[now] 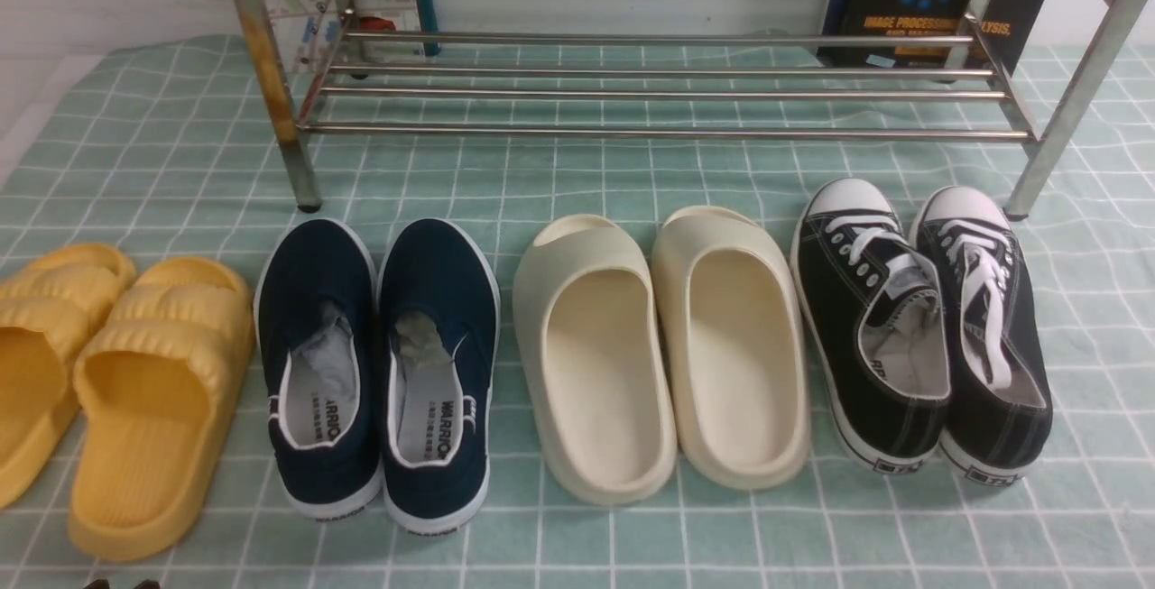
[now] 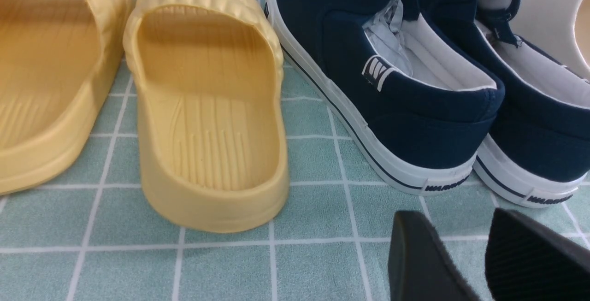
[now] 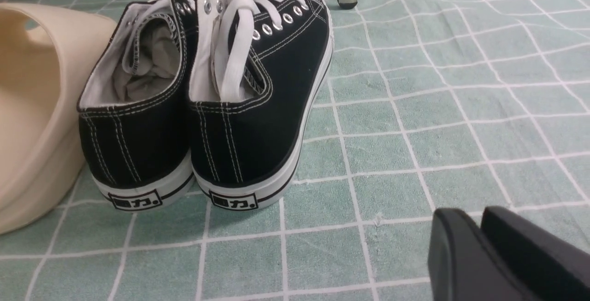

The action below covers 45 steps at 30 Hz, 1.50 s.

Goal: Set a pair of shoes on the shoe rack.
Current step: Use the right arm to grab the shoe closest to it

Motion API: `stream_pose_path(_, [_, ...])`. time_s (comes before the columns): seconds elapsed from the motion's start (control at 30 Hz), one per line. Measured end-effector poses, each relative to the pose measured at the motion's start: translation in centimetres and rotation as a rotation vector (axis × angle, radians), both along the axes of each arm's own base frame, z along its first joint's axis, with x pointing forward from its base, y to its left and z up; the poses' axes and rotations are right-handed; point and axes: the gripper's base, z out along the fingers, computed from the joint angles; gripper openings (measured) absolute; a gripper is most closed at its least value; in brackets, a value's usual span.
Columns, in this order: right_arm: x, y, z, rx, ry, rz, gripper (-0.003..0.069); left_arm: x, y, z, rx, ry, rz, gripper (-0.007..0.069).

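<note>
While front shows shoe rack (image 1: 668,131), wrist views: right hand (image 3: 470,220) slightly open, left hand (image 2: 454,229) released.

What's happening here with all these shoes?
Nothing is being handled yet. Four pairs of shoes sit in a row on the cloth before the rack, its visible bars bare. The right gripper hovers behind the black sneakers, the left gripper behind the navy slip-ons and yellow slides; neither holds anything.

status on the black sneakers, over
Left tool slightly open, empty; right tool empty, gap unclear. Black sneakers on cloth, toes toward shoe rack. Cream slides close alongside; rack leg near one toe.
</note>
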Motion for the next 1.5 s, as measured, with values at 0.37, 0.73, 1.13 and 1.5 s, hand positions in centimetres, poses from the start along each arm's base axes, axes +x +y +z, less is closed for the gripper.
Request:
stream_pose_path(0.37, [0.2,0.0,0.5,-0.031,-0.08,0.004,0.0111,0.0,0.0,0.0,0.0,0.0,0.0,0.0239])
stream_pose_path(0.73, [0.3,0.4,4.3,0.051,-0.505,0.037,0.0123,0.0,0.0,0.0,0.0,0.0,0.0,0.0239])
stream_pose_path(1.13, [0.7,0.8,11.8,0.027,-0.807,0.094,0.0029,0.0,0.0,0.0,0.0,0.0,0.0,0.0239])
stream_pose_path(1.5, [11.4,-0.1,20.2,-0.156,-0.375,0.053,0.0005,0.0,0.0,0.0,0.0,0.0,0.0,0.0239])
